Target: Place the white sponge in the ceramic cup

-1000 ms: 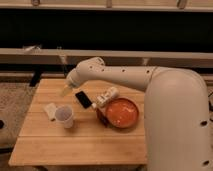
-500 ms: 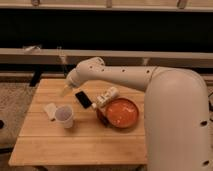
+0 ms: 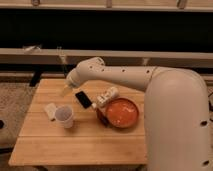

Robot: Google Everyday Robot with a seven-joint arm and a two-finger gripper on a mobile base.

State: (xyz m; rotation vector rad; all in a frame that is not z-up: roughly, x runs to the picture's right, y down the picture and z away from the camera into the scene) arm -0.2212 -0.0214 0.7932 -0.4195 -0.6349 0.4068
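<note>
Diagonally, white sponge (image 3: pixel 50 110) flat beside ceramic cup (image 3: pixel 64 116), pincer (image 3: pixel 66 89) hovering behind.

From my remote seat I see a light wooden slatted table (image 3: pixel 75 145) filling the lower frame under warm, dim lighting. Behind it a pale ledge (image 3: pixel 165 56) runs the full width of the room, with a broad black band (image 3: pixel 125 30) above that. Speckled grey carpet (image 3: pixel 14 102) shows to the left of the table, and a dark support (image 3: pixel 36 78) rises below the ledge.
</note>
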